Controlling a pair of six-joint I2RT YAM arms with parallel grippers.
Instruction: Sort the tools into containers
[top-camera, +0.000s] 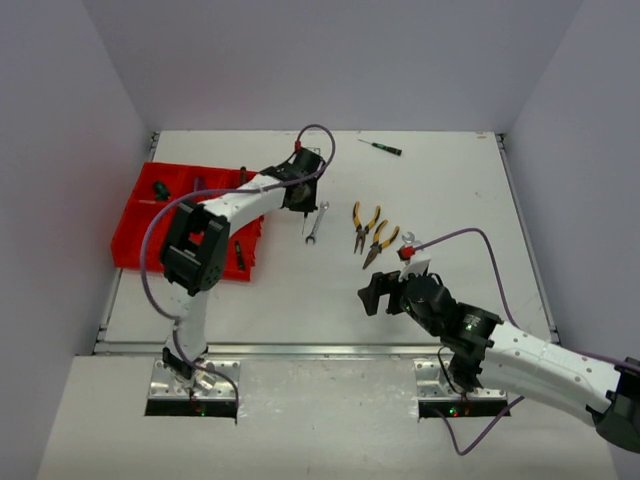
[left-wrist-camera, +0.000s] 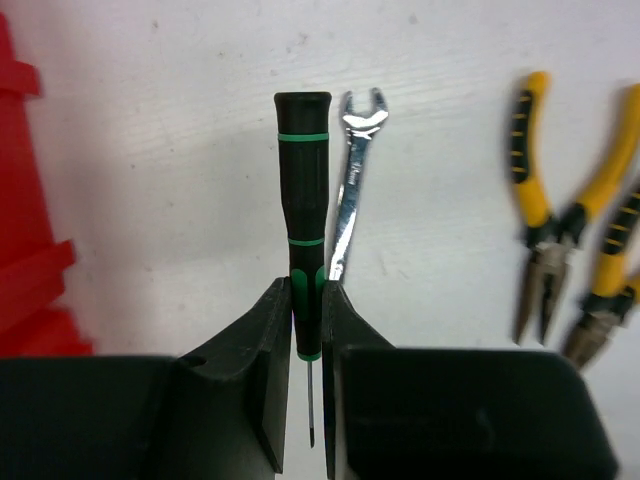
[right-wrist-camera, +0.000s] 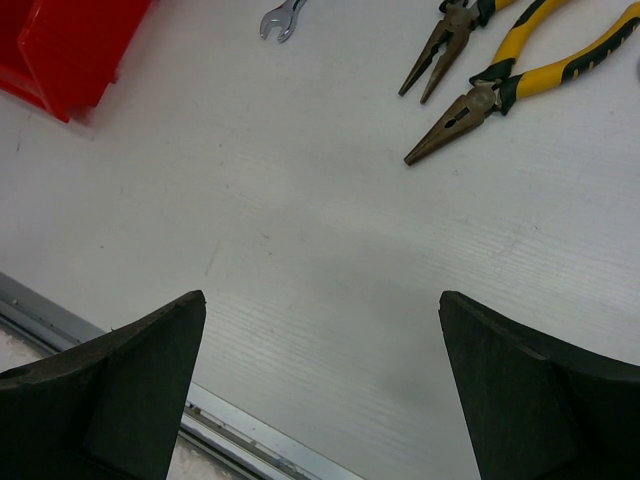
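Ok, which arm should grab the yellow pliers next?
Right. The right gripper is open and empty, with the yellow pliers just ahead; the left gripper is shut on a green-black screwdriver.

A white table (top-camera: 300, 300) fills the middle of the room, its top finely ribbed and lightly scuffed. Behind the table stands a plain, pale grey back wall (top-camera: 330, 60). Matching side walls (top-camera: 60, 200) close in on the table's two flanks. An aluminium rail (top-camera: 320, 349) runs along the table's near edge, and in front of it lies an off-white ledge (top-camera: 330, 430). Light over the table is even and soft, leaving only faint shadows.
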